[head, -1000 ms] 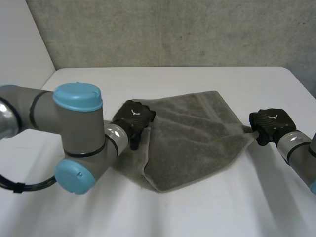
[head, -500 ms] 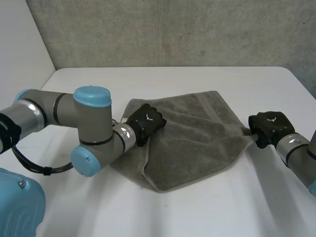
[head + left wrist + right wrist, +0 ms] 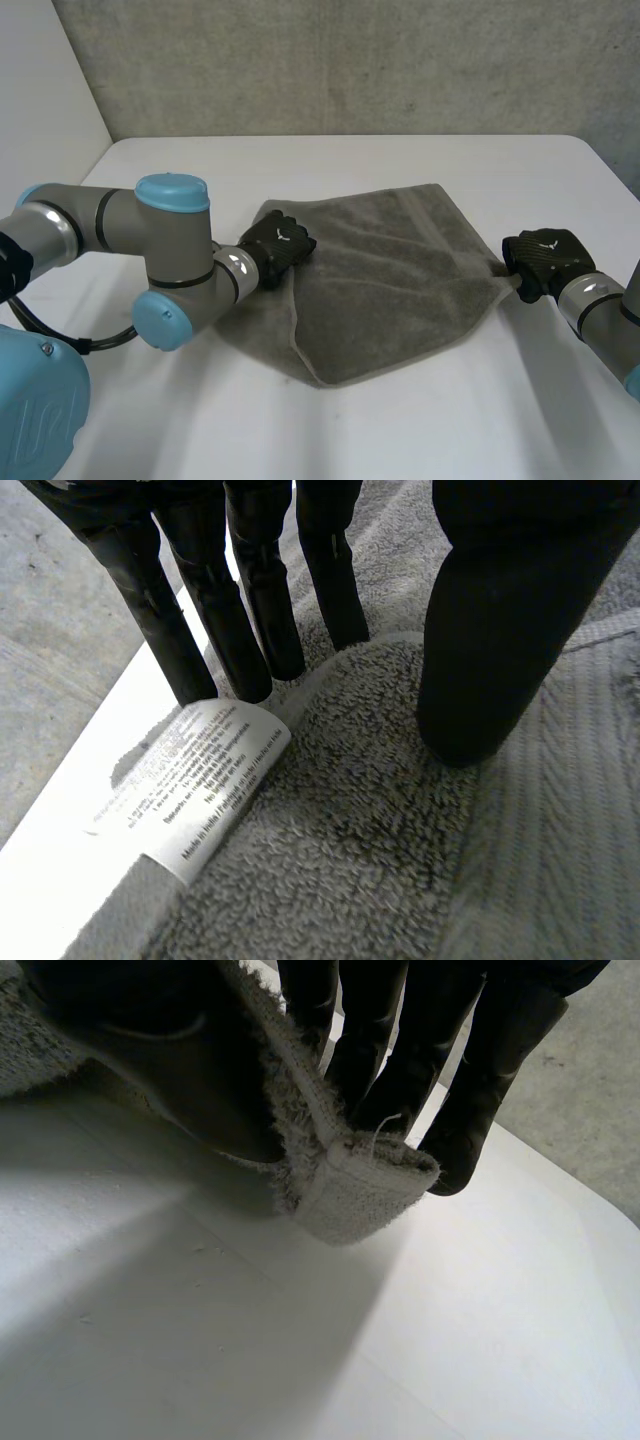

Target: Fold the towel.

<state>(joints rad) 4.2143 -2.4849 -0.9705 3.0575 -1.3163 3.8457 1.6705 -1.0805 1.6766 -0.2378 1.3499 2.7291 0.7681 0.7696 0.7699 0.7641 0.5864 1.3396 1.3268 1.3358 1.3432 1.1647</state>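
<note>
A grey towel (image 3: 400, 280) lies spread on the white table (image 3: 350, 160), one layer folded over toward the front. My left hand (image 3: 278, 243) is at the towel's left corner. In the left wrist view its fingers (image 3: 250, 610) stand at the hem beside a white care label (image 3: 200, 770), and its thumb (image 3: 510, 630) presses on the towel (image 3: 360, 830), which humps up between them. My right hand (image 3: 545, 258) holds the towel's right corner just above the table. In the right wrist view that corner (image 3: 365, 1190) sticks out, pinched between thumb and fingers (image 3: 400, 1050).
My left arm's elbow (image 3: 170, 260) lies low over the table's left side, close to the towel's left edge. Bare table (image 3: 300, 1340) lies under and in front of the right hand. A grey wall stands behind the table's far edge.
My left hand slid onto the towel, then back a little to its left corner, and its fingers closed in on the hem. The right hand kept its pinch and place.
</note>
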